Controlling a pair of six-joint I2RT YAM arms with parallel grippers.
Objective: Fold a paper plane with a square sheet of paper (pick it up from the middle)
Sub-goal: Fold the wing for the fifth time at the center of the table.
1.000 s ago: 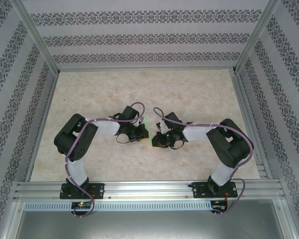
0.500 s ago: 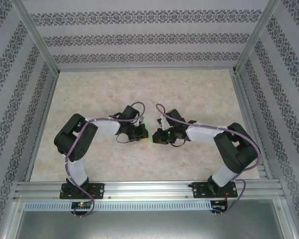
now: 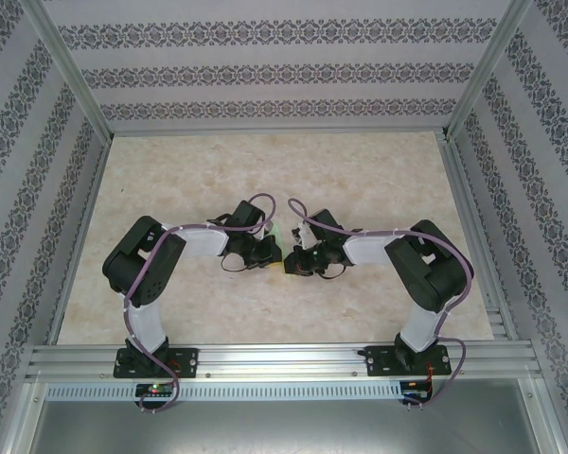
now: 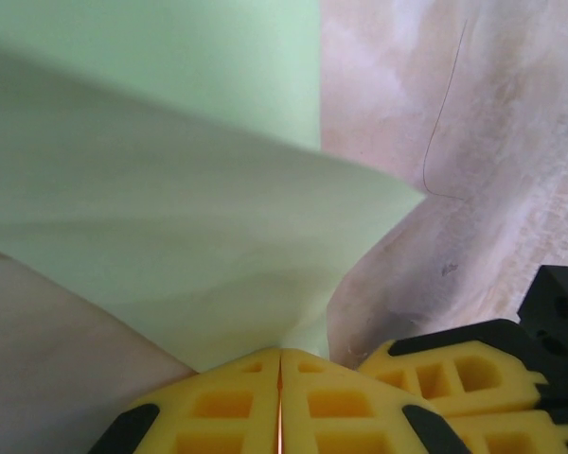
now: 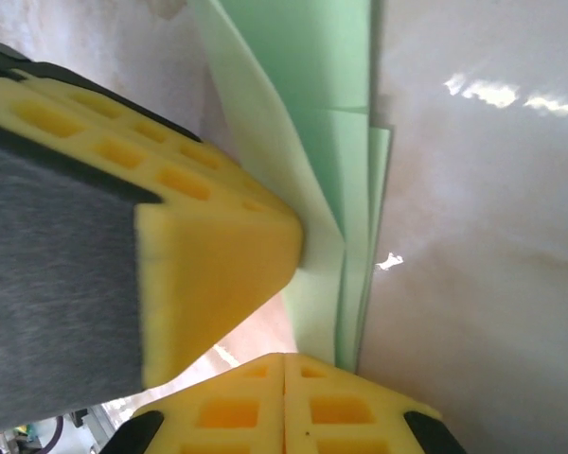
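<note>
- Grip is being shared here: the left pincer [image 4: 280, 364] is pressing its yellow pads tight together on a corner of the sheet of paper [image 4: 170, 218], with no gap showing between them.
- The right pincer [image 5: 284, 364] is likewise clamping the sheet, biting the stacked edges just beside the left one, so the two sets of pads are sitting almost against each other.
- The sheet is sitting at the middle of the desk [image 3: 360, 170], between the two arms. It is already lying in several pale green layers, not one flat square, and is fanning upward from the pads. Whether its lower edge is touching the desk I cannot tell.
- Judging from this, the step in hand is looking like the setting or sharpening of a fold while both arms are pinching it.
- Doing it well is calling for the layered edges to be lining up before any pressing, since the right wrist view is showing them slightly stepped.
- Any pull should be going along the crease, gently and evenly from both sides; thin paper under two close clamps is likely to tear or buckle if the arms are drawing apart unevenly.
- One pincer should be holding firm while the other is letting go, so the fold is not springing loose.
</note>
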